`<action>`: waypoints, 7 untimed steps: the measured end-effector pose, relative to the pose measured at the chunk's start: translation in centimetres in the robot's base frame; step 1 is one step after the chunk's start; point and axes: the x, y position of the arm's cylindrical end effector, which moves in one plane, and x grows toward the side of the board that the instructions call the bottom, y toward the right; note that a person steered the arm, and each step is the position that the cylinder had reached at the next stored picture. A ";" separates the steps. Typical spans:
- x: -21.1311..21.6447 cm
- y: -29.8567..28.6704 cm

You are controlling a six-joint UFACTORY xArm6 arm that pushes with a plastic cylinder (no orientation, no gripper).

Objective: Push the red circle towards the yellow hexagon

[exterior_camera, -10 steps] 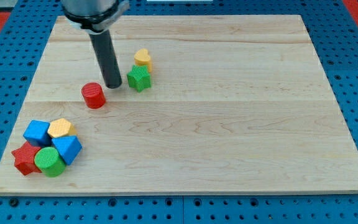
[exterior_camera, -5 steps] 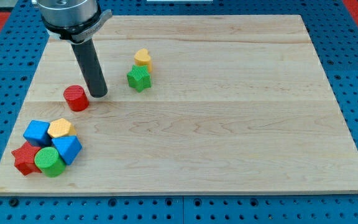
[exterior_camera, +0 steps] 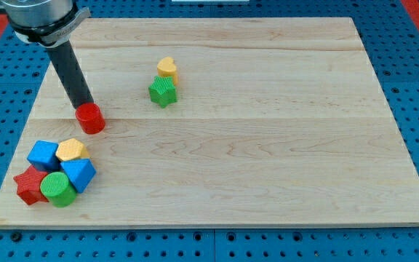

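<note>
The red circle [exterior_camera: 90, 118] lies on the wooden board [exterior_camera: 268, 131] at the left. My tip [exterior_camera: 82, 106] touches its upper left edge; the dark rod rises toward the view's top left. The yellow hexagon [exterior_camera: 72, 151] sits below the red circle, in a cluster near the board's lower left corner, a short gap away.
The cluster also holds a blue cube [exterior_camera: 43, 154], a blue triangle-like block [exterior_camera: 79, 175], a red star [exterior_camera: 30, 185] and a green circle [exterior_camera: 57, 188]. A yellow heart-like block [exterior_camera: 167, 68] and a green star [exterior_camera: 163, 91] sit together above the board's middle left.
My tip moved left, pushing the red circle left and slightly down, then came round from its right side to its upper left edge. The other blocks have not moved.
</note>
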 end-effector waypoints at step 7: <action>1.6 7.2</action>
